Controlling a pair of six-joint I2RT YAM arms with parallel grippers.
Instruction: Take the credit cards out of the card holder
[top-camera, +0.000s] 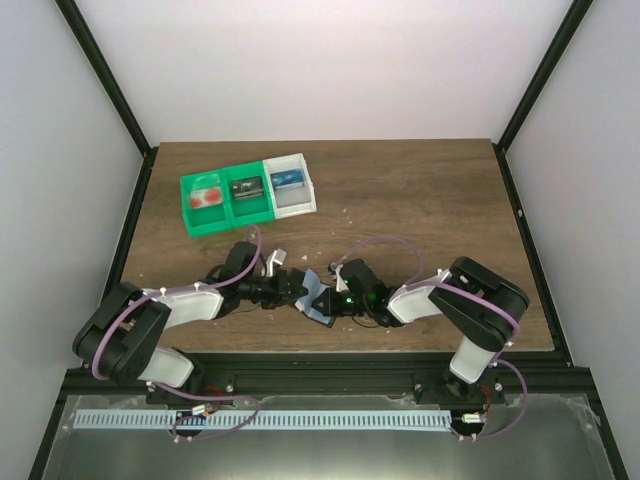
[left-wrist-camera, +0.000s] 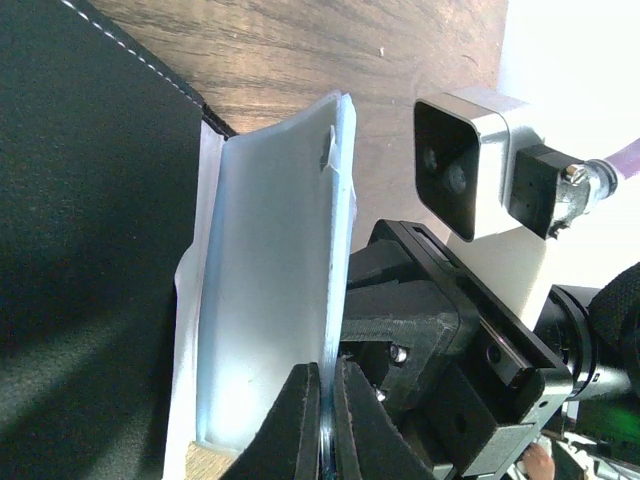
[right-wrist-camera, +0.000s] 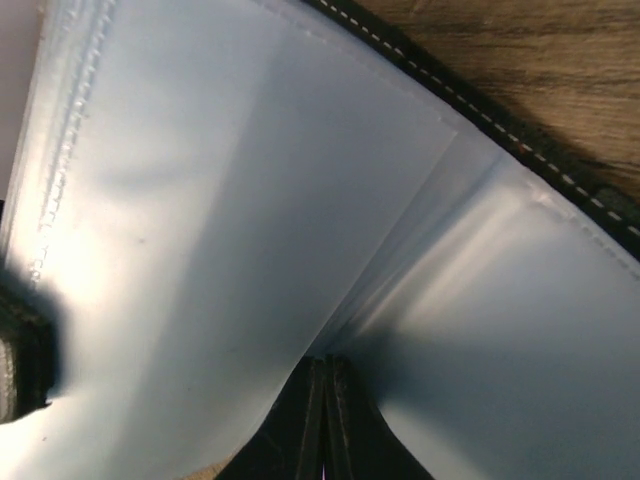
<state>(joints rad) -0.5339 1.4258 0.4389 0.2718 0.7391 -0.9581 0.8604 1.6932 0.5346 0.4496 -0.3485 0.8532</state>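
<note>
At six o'clock on the table (top-camera: 420, 200), the card holder (top-camera: 318, 300) is being held open between both arms. It looks light and floppy, its blue-grey pocket sleeves (left-wrist-camera: 270, 280) probably slick, so the stitched black cover (left-wrist-camera: 90, 250) seems the surer hold. The left gripper (left-wrist-camera: 327, 385) is pinching a sleeve's edge, jaws tight together. The right gripper (right-wrist-camera: 322, 385) is clamping the sleeves' fold likewise. A red credit card (top-camera: 207, 196) is lying in the tray (top-camera: 188, 210) at eleven o'clock.
</note>
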